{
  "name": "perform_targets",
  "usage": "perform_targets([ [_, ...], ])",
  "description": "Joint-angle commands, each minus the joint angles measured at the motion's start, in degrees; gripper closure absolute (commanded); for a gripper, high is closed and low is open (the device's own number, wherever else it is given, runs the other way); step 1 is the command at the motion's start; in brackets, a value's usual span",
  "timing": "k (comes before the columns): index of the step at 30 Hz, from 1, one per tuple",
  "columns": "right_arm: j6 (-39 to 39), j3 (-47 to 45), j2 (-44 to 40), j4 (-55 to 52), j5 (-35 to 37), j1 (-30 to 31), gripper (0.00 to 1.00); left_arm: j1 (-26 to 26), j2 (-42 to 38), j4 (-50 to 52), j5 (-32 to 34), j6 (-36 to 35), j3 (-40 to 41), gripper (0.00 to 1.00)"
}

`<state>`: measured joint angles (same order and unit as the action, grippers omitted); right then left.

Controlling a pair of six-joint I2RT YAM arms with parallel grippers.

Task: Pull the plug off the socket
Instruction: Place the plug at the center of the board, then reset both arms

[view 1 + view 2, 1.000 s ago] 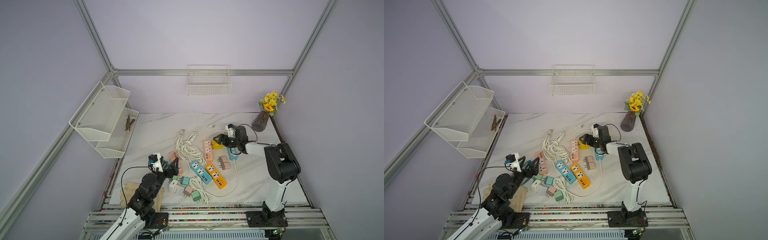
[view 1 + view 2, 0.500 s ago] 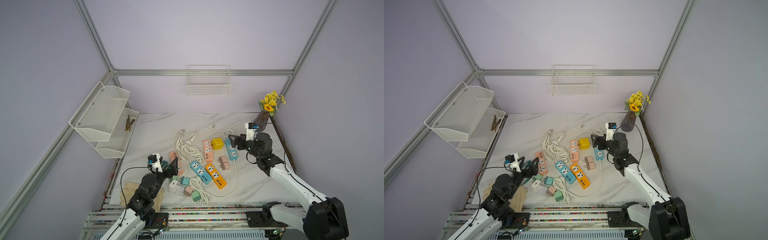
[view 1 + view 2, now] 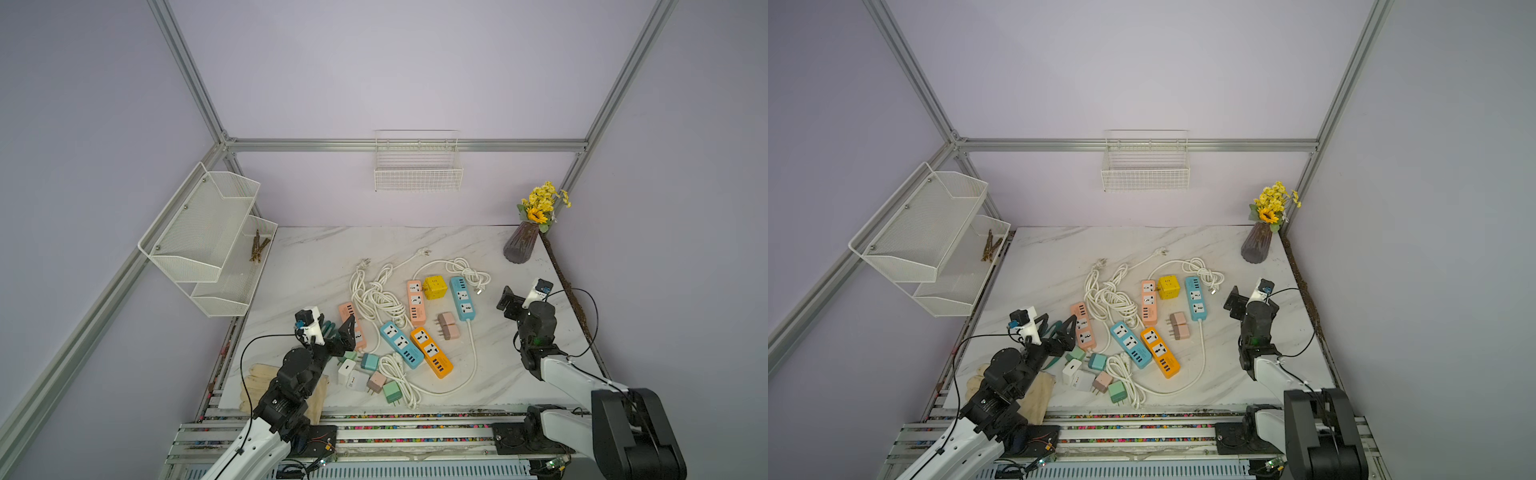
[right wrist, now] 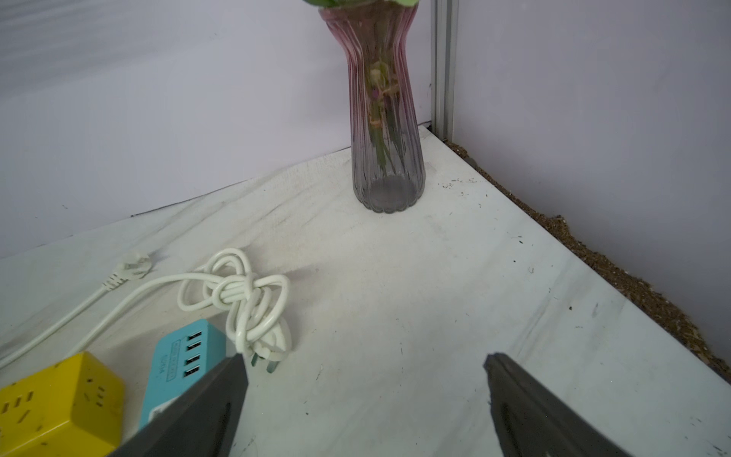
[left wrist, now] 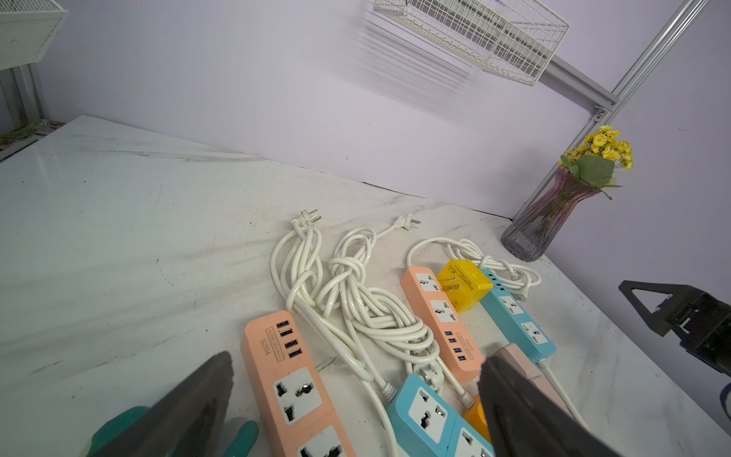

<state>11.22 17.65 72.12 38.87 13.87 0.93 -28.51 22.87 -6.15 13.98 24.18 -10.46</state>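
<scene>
Yellow plug cube [image 3: 435, 287] lies loose on the bench [image 3: 324, 257] in both top views, wedged between a peach strip [image 3: 416, 302] and a blue strip [image 3: 462, 297]. The right hand [image 3: 508, 300] hangs on the blue strip's far side, fingers spread and empty. The left hand [image 3: 337, 330], equally spread, sits well apart from the cube.

From the left wrist, the cube's prongs [image 5: 451, 285] show bare, aimed at the peach strip's face but out of its sockets.

From the right wrist, nothing sits between the parted fingers. The cube and the blue strip's end lie beside one fingertip, a knotted cord [image 4: 241, 296] just ahead and a vase [image 4: 385, 158] beyond. With the plug apparently free, this hand does best lifting straight up, fingers wide, clear of cord and vase.
</scene>
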Motion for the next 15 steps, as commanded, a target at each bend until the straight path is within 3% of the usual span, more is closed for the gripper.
perform_targets([
  [1,-4.3,0.0,10.7,19.8,-0.9,0.0,0.01,0.4,-0.8,0.6,1.1,-2.1,-1.3,0.0],
  [4,-9.3,1.5,15.6,20.8,-7.8,1.4,0.01,0.5,-1.1,0.9,2.5,-3.9,-1.4,0.0],
  [8,-9.3,-4.8,18.9,37.1,-7.3,1.6,0.01,0.6,0.8,-3.5,6.0,-8.8,-1.0,0.0],
  [15,-9.4,-1.4,17.8,28.7,-5.7,1.8,0.01,2.1,13.7,-12.1,18.3,-24.9,-5.0,0.0],
])
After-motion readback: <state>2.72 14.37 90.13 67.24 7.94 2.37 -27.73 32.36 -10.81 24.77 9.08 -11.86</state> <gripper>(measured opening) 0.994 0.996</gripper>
